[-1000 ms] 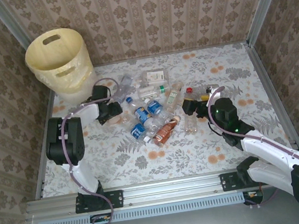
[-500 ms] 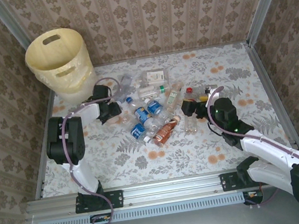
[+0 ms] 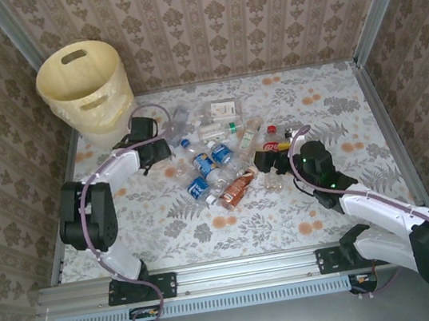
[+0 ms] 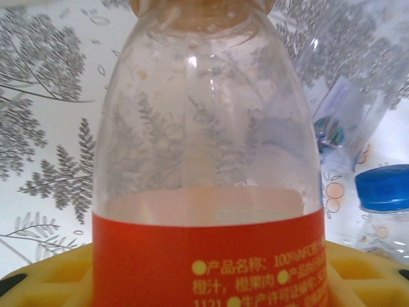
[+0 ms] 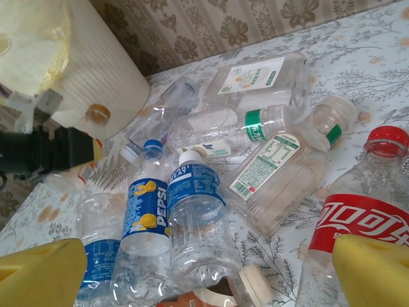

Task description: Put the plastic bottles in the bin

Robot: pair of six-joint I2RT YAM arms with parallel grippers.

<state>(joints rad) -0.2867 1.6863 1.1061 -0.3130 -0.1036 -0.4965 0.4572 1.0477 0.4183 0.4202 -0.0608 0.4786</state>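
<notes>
We've got the left end effector (image 3: 158, 154) pinching the orange bottle (image 4: 208, 192), bin (image 3: 98, 107) at its 11 o'clock. Right end effector (image 5: 206, 272) is spread wide, cola bottle (image 5: 358, 214) by its 3 o'clock finger.

left gripper (image 3: 156, 158) seemingly clamped, right (image 5: 206, 251) agape

Beige damask-patterned walls (image 3: 258, 17) enclose a table (image 3: 354, 119) covered in floral print.
</notes>
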